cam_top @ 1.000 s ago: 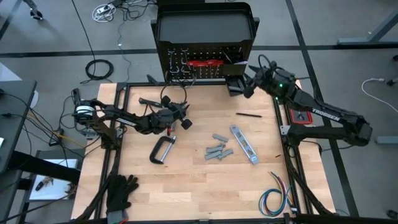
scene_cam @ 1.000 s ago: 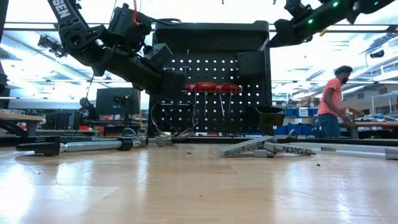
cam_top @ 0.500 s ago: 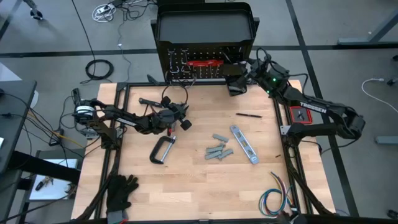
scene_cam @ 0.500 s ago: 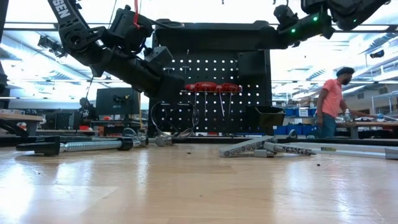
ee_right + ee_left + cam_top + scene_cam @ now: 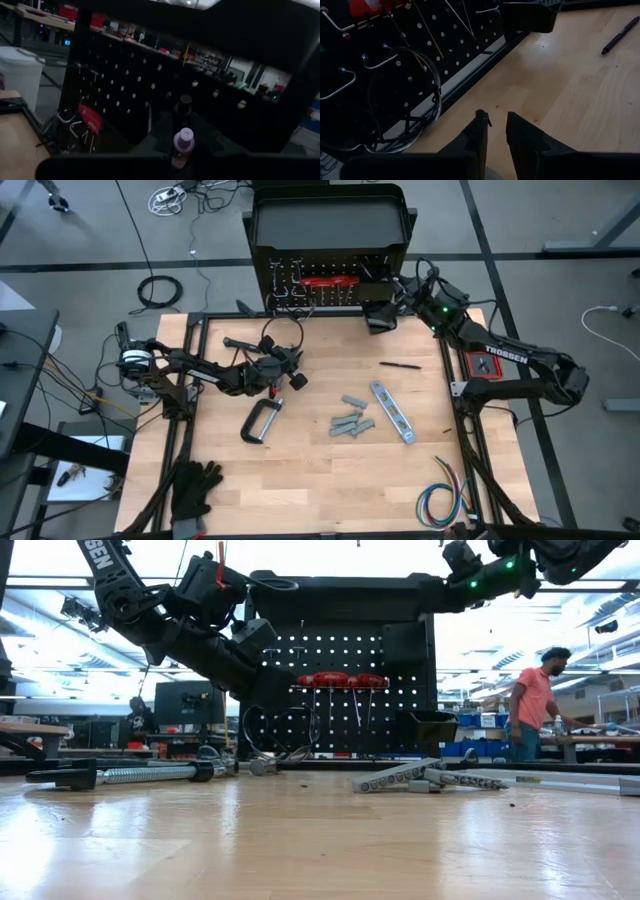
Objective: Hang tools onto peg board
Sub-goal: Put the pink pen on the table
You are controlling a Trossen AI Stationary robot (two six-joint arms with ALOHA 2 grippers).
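The black peg board [image 5: 330, 285] stands upright at the table's far edge, with red-handled tools [image 5: 335, 680] and a wire ring [image 5: 405, 100] hanging on it. My left gripper [image 5: 495, 122] hovers low in front of the board's left part, its fingers a narrow gap apart. My right gripper [image 5: 395, 285] is level at the board's upper right, shut around a small lilac-capped piece [image 5: 183, 139]. A hammer [image 5: 240, 344], a C-clamp [image 5: 260, 423], grey metal pieces [image 5: 350, 420] and a silver flat bar [image 5: 392, 412] lie flat on the table. My left gripper holds nothing; a pale grey rounded piece [image 5: 490, 173] lies on the table below its fingers, cut off by the picture's edge. Which tool it is does not show. My right gripper has the lilac-capped piece between its two fingers, coming level at the board from the table's right side; the view is too dark to show more.
A small black bin [image 5: 380, 315] hangs at the board's lower right. A black pen [image 5: 400, 364] lies in front of it. Black gloves [image 5: 195, 485] and a coloured wire bundle [image 5: 445, 495] lie at the near corners. A person [image 5: 530, 705] stands in the room behind.
My right gripper has gone toward the table's far edge and a little left, up to the peg board's upper right, and has tipped up to level.
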